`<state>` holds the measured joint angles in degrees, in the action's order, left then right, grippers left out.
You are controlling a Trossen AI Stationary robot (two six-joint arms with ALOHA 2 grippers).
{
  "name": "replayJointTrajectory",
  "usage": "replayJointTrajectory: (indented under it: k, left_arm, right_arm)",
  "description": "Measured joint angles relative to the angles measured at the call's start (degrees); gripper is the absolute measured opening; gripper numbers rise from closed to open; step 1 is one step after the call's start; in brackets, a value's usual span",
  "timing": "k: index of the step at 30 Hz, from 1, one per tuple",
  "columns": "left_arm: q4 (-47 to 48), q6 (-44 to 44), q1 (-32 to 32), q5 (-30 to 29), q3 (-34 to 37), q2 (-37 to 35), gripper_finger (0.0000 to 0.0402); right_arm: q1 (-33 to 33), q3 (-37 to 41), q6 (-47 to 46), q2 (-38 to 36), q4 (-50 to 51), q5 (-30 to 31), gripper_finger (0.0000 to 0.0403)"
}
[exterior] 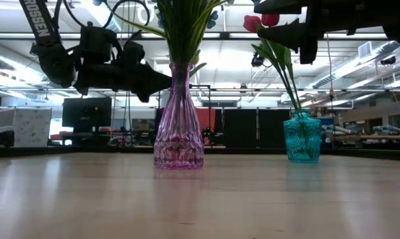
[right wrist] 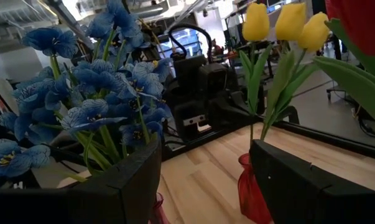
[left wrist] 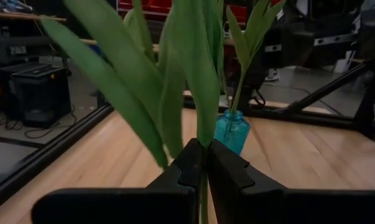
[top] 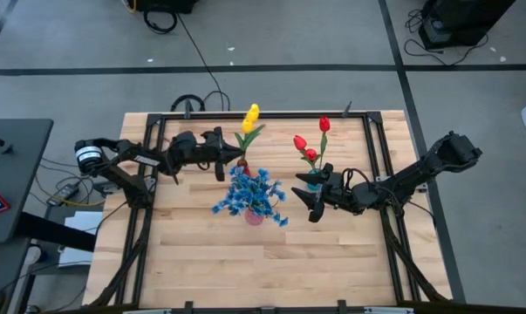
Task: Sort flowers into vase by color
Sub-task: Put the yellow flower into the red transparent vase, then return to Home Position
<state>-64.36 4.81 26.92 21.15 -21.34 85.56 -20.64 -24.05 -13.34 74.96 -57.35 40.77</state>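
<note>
The left gripper (top: 220,166) hangs above the pale wooden plank counter (top: 201,262) by the yellow tulips (top: 250,117), its dark angular fingers (left wrist: 227,174) clenched on a thin green stem between broad, smooth leaves. Those tulips stand in a red glass vase (right wrist: 252,190). The blue blossoms (top: 250,195), small and papery, fill a ribbed pink glass vase (exterior: 178,126) with a flared foot. The red tulips (top: 310,144) rise from a squat teal glass vase (exterior: 302,137). Beside them the right gripper (top: 312,202) hovers with fingers spread, grasping nothing.
</note>
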Motion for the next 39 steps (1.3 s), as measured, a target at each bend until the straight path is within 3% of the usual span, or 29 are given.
replayJointTrajectory:
  k: [13,24,39]
  left_arm:
    - [1.1,-0.2,0.0,-0.5,0.0,0.0,0.0029]
    - [0.2,-3.8,0.0,0.6,0.1,0.1,0.0113]
    - [5.3,-3.0,1.3,-1.0,0.1,-1.9,0.0141]
  right_arm:
    - [0.0,0.0,0.0,0.0,0.0,-0.3,0.0257]
    - [0.0,0.0,0.0,0.0,0.0,-0.3,0.0257]
    - [0.0,0.0,0.0,0.0,0.0,-0.4,0.0257]
